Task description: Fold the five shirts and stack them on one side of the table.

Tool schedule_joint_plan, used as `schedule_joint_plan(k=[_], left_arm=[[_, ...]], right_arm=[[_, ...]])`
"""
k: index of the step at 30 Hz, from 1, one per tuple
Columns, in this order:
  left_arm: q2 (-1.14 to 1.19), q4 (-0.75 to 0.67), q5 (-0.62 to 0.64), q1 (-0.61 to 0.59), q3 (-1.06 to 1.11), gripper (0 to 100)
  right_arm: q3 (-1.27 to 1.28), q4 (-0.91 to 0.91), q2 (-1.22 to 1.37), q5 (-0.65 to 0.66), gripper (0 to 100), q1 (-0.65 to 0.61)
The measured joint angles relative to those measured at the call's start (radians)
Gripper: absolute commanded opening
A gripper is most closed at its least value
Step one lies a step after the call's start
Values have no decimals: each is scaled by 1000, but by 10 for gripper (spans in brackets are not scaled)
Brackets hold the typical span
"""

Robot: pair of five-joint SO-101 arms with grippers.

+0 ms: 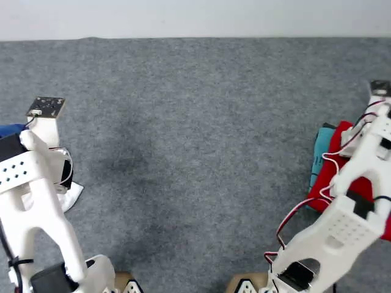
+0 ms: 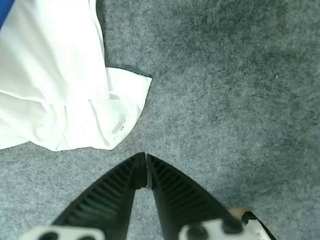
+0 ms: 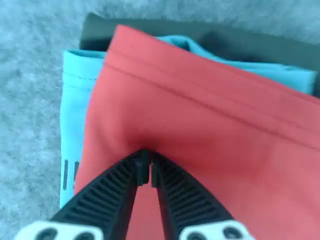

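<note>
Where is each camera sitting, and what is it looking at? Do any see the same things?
High view: fixed above, looking down on the grey table; left arm and right arm show.
Left wrist view: on the left arm's wrist, looking down past the shut left gripper at the white shirt.
Right wrist view: on the right arm's wrist, looking down past the shut right gripper at the red shirt.
Shared: the high view also sees the white shirt and the red shirt.
</note>
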Motion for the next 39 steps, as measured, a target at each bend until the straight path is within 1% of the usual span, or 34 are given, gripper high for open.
schedule_joint_plan(k=[2,5,9,13,15,16,18,21,22,24,27,30,35,37,39], left_arm=[[0,0,0,0,0,5],[0,0,0,0,0,5],[-17,2,0,0,0,5],[-91,5,0,0,0,6],[-123,8,0,0,0,11],[-132,8,0,0,0,28],[-138,3,-21,-21,0,94],[-138,-44,-63,-97,0,211],[-138,-69,-72,-126,0,227],[-127,-118,-94,-180,0,228],[-38,-160,-181,-215,0,228],[118,-186,-249,-222,0,228],[431,-258,-264,-219,-49,225],[557,-273,-267,-210,-89,201],[680,-278,-267,-207,-141,150]], right_arm=[[0,31,-5,-5,9,-3],[0,129,-55,-8,9,-15],[0,269,-236,-8,9,-48],[0,416,-396,-8,9,-115],[5,448,-448,-8,9,-144],[23,450,-473,-8,9,-150],[77,450,-511,-8,9,-152],[183,450,-559,-8,9,-152],[221,450,-577,-8,9,-152],[305,450,-617,-8,9,-152],[442,450,-681,-8,9,-152],[540,450,-744,-8,9,-152],[597,450,-809,-8,9,-152],[598,450,-827,-8,9,-152],[600,450,-844,-8,9,-152]])
